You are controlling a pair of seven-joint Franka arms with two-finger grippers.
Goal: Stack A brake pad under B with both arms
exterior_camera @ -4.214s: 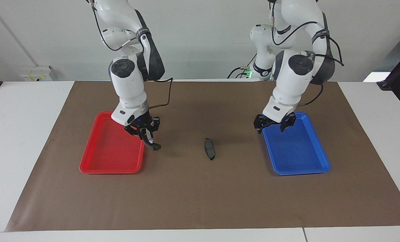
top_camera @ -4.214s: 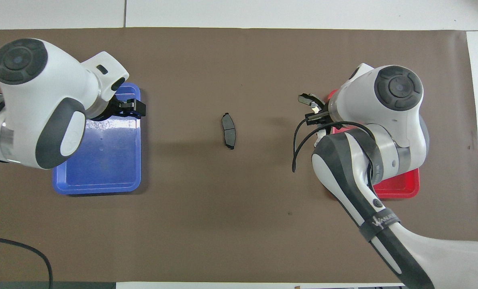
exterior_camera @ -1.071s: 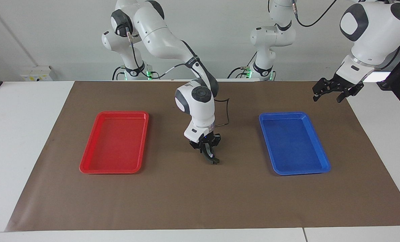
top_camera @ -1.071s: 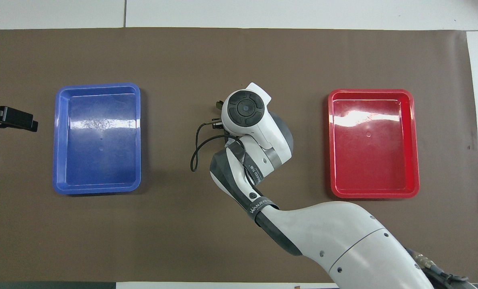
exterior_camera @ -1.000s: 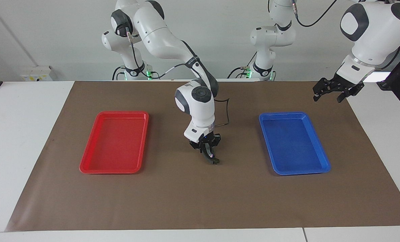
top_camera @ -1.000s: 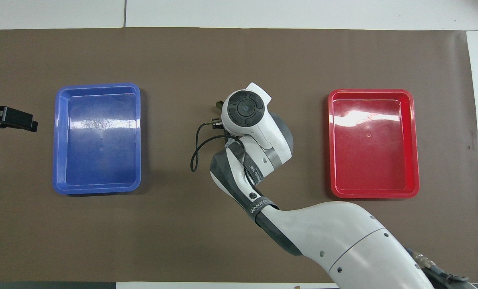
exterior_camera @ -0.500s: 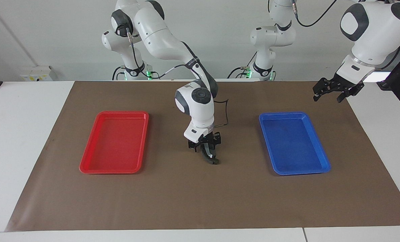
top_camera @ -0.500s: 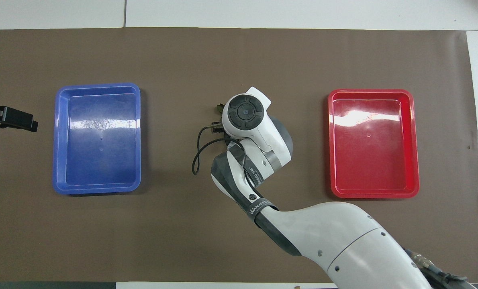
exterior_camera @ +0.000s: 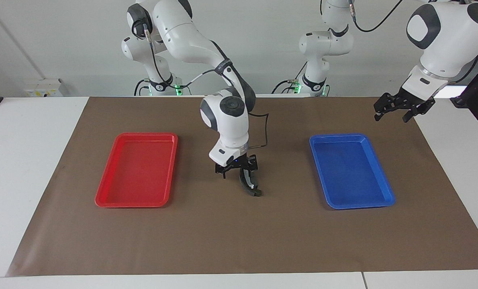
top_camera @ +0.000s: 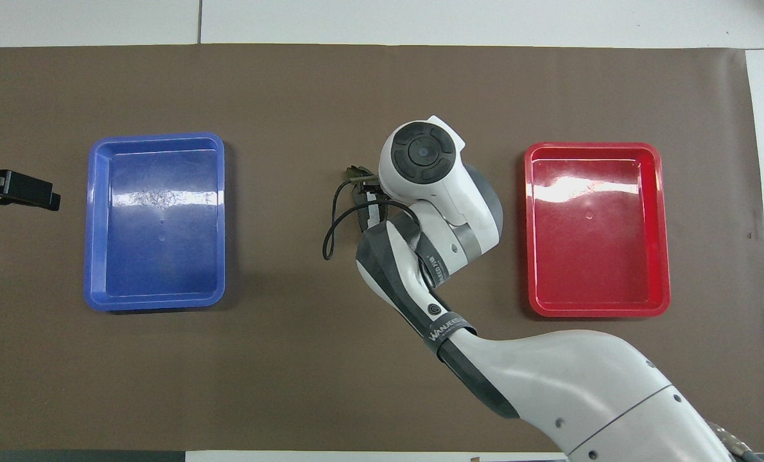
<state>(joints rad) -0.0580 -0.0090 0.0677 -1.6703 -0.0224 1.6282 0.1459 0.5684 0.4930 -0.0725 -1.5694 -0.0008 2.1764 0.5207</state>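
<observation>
Right pincer (exterior_camera: 236, 168) low over the middle of the brown paper mat (exterior_camera: 239, 241); fingers spread apart, holding nothing. Long crescent-curved black brake shoe (exterior_camera: 248, 183) lies on the mat just beside and under that pincer; its end away from the robots pokes clear of the fingers. In the overhead view much of the shoe shows, the right arm and its pincer covering the rest. Short flat dark-grey brake pad: cannot be made out apart from the shoe in either view; whether it sits beneath the shoe cannot be told.

Left pincer (exterior_camera: 397, 108) hangs raised over the mat's edge at the left arm's end of the desk, fingers apart, holding nothing; the arm waits.

Red plastic tray (exterior_camera: 102, 192) toward the right arm's end, blue plastic tray (exterior_camera: 377, 158) toward the left arm's end, the shoe between them, well apart from both. Black cable (exterior_camera: 263, 132) loops off the right wrist.

White desk (exterior_camera: 30, 132) under the mat; plain pale wall (exterior_camera: 62, 40) above it, a white socket box (exterior_camera: 44, 87) at its foot.
</observation>
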